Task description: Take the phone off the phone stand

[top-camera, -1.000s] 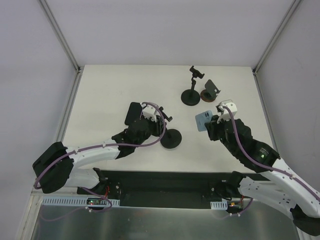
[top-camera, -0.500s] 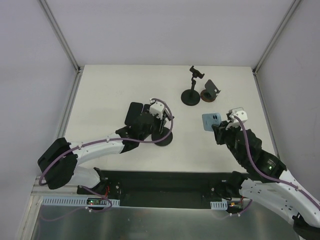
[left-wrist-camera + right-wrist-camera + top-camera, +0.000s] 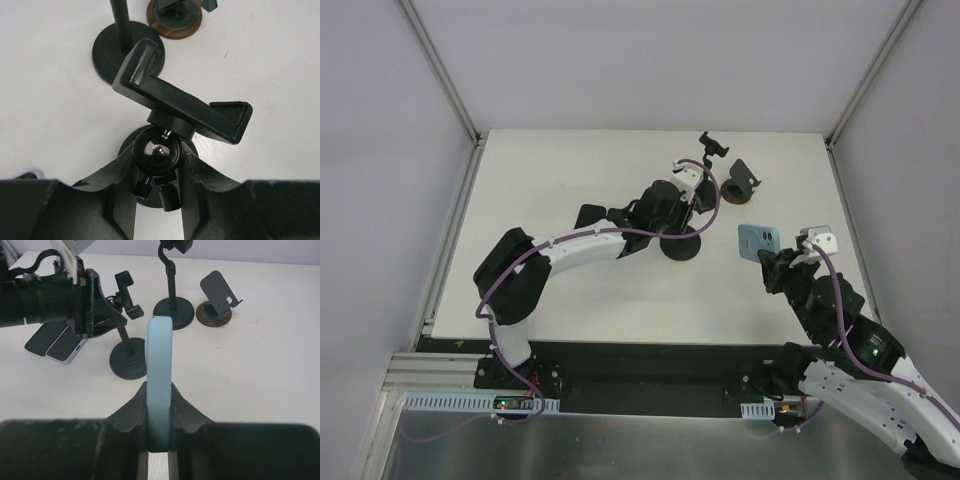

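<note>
My right gripper (image 3: 769,264) is shut on a light blue phone (image 3: 757,241) and holds it in the air at the right, clear of every stand. In the right wrist view the phone (image 3: 159,355) stands edge-on between my fingers (image 3: 134,407). My left gripper (image 3: 684,197) is shut on the ball joint (image 3: 156,149) of a black phone stand whose round base (image 3: 678,246) rests on the table. Its clamp (image 3: 186,107) is empty. The same stand shows in the right wrist view (image 3: 127,358).
A second black pole stand (image 3: 704,185) with an empty clamp and a small brown-based wedge stand (image 3: 738,183) sit at the back. Two phones (image 3: 56,342) lie flat on the table left of the held stand, a dark one (image 3: 588,221) showing from above.
My left arm has reached far and right, carrying the stand toward the back stands. My right gripper has moved right with the blue phone.
</note>
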